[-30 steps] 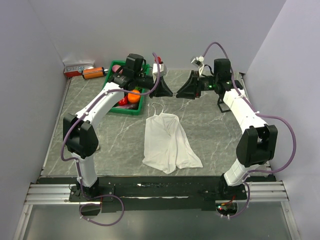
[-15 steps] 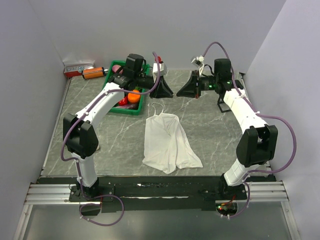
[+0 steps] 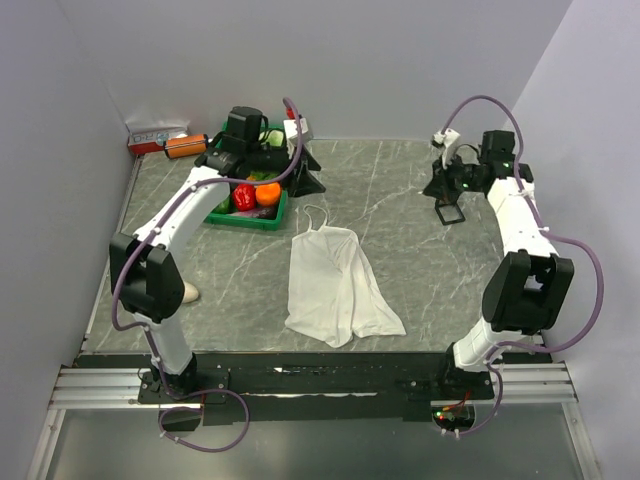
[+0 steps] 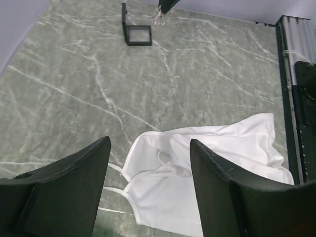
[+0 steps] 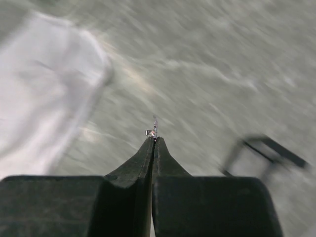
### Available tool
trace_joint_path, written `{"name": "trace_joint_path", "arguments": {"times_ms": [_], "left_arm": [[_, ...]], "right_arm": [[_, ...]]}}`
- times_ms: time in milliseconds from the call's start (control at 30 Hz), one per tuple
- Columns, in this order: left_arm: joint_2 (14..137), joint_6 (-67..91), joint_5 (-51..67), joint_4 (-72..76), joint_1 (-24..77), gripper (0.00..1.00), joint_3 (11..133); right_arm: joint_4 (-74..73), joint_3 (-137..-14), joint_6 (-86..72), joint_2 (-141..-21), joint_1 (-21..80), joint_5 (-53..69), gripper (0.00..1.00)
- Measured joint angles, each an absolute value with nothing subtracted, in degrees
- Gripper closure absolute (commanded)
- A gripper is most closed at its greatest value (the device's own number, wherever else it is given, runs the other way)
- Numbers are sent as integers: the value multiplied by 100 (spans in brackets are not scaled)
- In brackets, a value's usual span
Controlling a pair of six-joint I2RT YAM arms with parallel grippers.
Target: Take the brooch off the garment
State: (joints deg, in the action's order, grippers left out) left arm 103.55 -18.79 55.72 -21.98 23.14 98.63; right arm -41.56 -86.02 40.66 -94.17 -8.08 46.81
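Brooch [image 5: 153, 129] is off the garment. You will find it pinched at the very tip of the right tool [image 5: 154, 140], whose fingers are pressed together on it. It shows only as a small glinting speck in a blurred wrist view. That tool hangs over the bench [image 3: 400, 250] near its right edge, just beside a small black stand [image 3: 450, 210], with the right wall close by.

Left tool [image 4: 148, 148] has its fingers well apart and holds nothing. It sits at the far side, just beside the green crate [image 3: 252, 216] of red and orange items.

Garment [image 3: 335, 285] lies flat at mid-bench, straps toward the far wall and hem near the front edge, touching neither tool. You have bare marble open on both sides of the garment, and between its straps and both tools.
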Motion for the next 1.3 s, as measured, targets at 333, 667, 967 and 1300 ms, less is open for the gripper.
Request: {"name": "trace_joint_path", "arguments": {"times_ms": [333,667,967,1300], "left_arm": [[10178,-2067,5179,-2265,2333,31,9769],[10171,-2209,4974,-2462,2333,31,9607],[10171,-2303,4895,-2493,2333,30,9568],[10173,-2324,4807,-2495,2333,30,9568]], "right_arm": [[-3603,-8558,5269,-9898,-1208,2322,100],[-3535,-8646,5638,-10665,-1227,1479,100],[-3050,-8621,5754,-10748,-1225,1096,100],[-2729,-8475,5857,-11054,-1212,902,99]]}}
